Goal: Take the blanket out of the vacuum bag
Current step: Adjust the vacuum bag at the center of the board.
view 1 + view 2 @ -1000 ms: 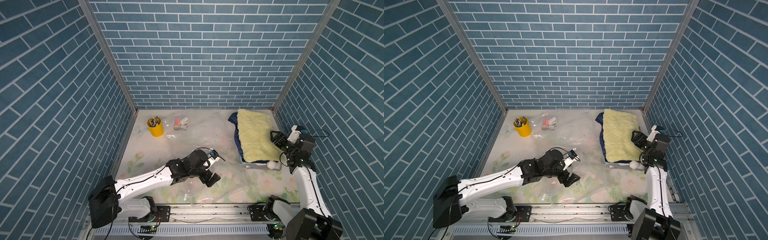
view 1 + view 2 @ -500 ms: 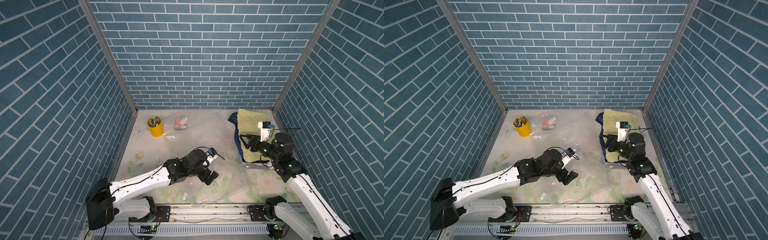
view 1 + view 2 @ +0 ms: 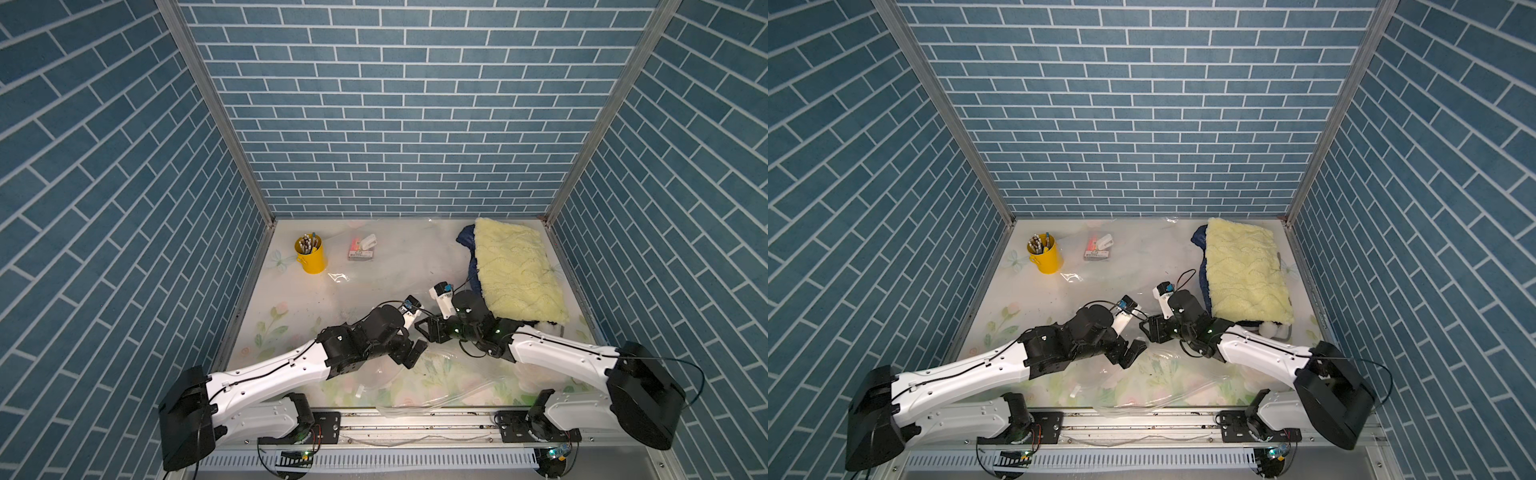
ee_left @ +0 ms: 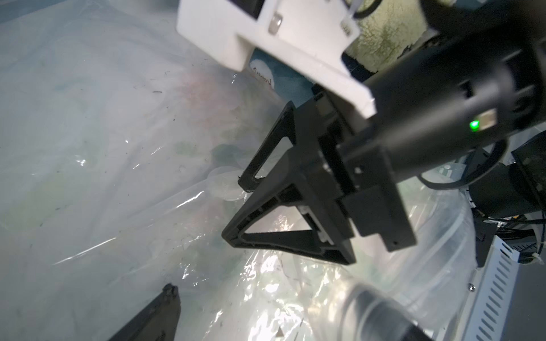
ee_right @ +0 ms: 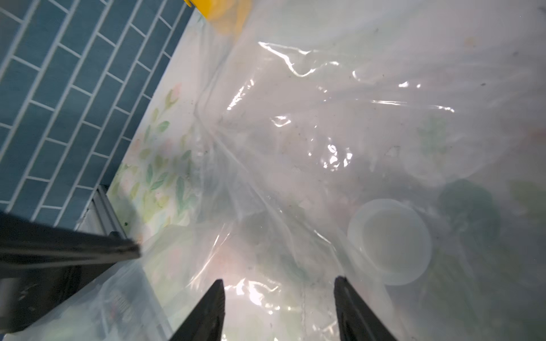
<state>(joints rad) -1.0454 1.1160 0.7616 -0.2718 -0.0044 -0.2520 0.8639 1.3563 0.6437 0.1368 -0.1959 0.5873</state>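
The vacuum bag (image 3: 419, 376) is clear crinkled plastic spread over the flowered table; its round white valve (image 5: 389, 242) shows in the right wrist view. At the back right lies the blanket (image 3: 515, 270), yellow and fluffy with a dark blue underside. My left gripper (image 3: 409, 353) is open wide low over the front part of the bag; in its wrist view (image 4: 271, 313) one finger shows blurred behind a plastic layer. My right gripper (image 3: 430, 330) faces it from the right, tips close to the left one. Its jaws (image 5: 279, 295) stand apart over the plastic, nothing between them.
A yellow pen cup (image 3: 311, 257) stands at the back left, with a small red-and-white packet (image 3: 362, 249) to its right. Blue brick walls close three sides. The metal rail (image 3: 415, 424) runs along the front edge, and bag plastic hangs over it.
My right arm has swung from beside the blanket at the right wall to the table's middle, its jaws narrowing. The left gripper has shifted slightly and stays open.
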